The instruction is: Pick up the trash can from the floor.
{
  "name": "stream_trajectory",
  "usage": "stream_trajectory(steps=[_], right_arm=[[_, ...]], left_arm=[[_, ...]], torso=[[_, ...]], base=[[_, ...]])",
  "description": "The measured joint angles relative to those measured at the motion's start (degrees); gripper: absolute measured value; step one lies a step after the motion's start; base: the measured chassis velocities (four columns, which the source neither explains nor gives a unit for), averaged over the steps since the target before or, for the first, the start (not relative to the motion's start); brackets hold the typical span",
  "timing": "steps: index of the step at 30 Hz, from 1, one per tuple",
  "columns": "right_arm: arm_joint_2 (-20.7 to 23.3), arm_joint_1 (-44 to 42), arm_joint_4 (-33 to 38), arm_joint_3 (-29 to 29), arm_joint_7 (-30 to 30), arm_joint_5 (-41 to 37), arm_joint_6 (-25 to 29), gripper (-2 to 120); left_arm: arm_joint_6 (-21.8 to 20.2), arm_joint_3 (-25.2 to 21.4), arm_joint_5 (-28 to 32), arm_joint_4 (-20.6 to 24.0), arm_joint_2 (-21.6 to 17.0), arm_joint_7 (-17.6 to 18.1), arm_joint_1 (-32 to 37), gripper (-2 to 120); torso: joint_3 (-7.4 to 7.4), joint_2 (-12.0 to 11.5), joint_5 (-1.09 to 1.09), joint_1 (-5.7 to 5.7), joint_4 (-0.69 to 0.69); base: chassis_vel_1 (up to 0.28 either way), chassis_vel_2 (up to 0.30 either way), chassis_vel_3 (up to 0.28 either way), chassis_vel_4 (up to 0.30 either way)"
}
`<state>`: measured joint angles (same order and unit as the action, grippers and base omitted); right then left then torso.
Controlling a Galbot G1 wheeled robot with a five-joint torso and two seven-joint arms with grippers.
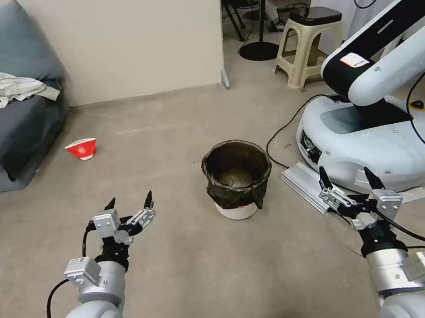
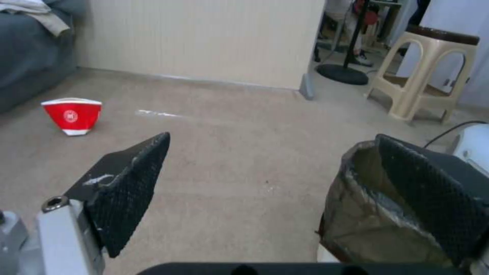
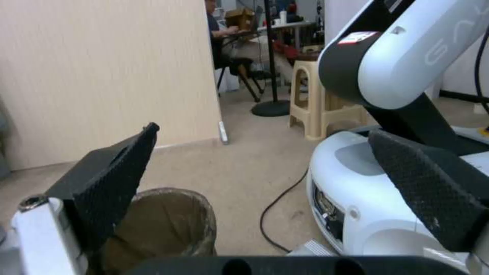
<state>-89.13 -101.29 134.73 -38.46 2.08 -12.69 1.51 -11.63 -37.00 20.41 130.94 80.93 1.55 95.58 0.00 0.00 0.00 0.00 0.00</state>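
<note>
The trash can (image 1: pixel 236 177) stands upright on the floor (image 1: pixel 183 263) in the middle of the head view, a small white bin with a dark bag folded over its rim. My left gripper (image 1: pixel 130 202) hovers open to its left, a short way off. My right gripper (image 1: pixel 345 175) hovers open to its right, at about the same height. In the left wrist view the trash can (image 2: pixel 364 214) sits partly behind one finger. In the right wrist view the trash can (image 3: pixel 168 225) lies low between the fingers (image 3: pixel 114 179).
Another white robot's base (image 1: pixel 372 137) with a black cable (image 1: pixel 283 131) stands close on the right. A red-and-white bowl (image 1: pixel 82 148) lies on the floor near a grey sofa (image 1: pixel 10 114) at left. A beige stool (image 1: pixel 306 43) and a wall (image 1: pixel 144 39) stand behind.
</note>
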Motion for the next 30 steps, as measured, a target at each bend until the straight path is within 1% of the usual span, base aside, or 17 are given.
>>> stream_trajectory(steps=[8, 30], right_arm=[[-0.06, 0.32, 0.49, -0.34, 0.0, 0.2, -0.32, 100], [-0.12, 0.23, 0.62, -0.41, 0.06, 0.24, -0.38, 100]], left_arm=[[-0.92, -0.35, 0.15, 1.15, -0.52, 0.0, 0.3, 100], [-1.0, -0.46, 0.25, 1.18, -0.74, 0.01, 0.33, 100]], torso=[[0.0, 0.0, 0.0, 0.0, 0.0], [0.0, 0.0, 0.0, 0.0, 0.01]], base=[[-0.085, 0.089, 0.081, -0.087], [-0.091, 0.09, 0.085, -0.093]])
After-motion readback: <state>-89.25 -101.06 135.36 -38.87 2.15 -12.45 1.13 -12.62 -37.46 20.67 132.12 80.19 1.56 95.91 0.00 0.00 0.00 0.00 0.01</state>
